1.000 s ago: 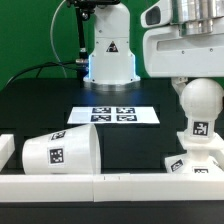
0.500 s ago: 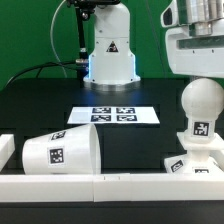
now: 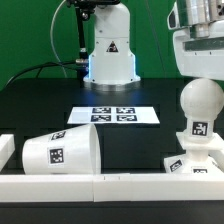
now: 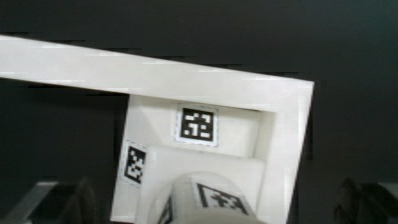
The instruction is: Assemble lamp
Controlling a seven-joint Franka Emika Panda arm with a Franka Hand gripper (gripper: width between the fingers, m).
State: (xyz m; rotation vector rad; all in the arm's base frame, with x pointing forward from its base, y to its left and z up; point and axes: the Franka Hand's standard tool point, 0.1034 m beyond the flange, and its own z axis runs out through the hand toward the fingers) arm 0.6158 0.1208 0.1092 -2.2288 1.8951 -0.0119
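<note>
Standing on the base [image 3: 190, 160], bulb [image 3: 199, 103] directly under the tool [image 3: 205, 72], tool's grip open.

White shade [image 3: 60, 152], white bulb [image 3: 199, 108] and white base [image 3: 196, 162], each wearing black-and-white square tags, on black table [image 3: 130, 140]

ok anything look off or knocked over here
The shade lies tipped on its side near the front rail, not upright. The bulb stands upright in the base. Nothing looks damaged.
</note>
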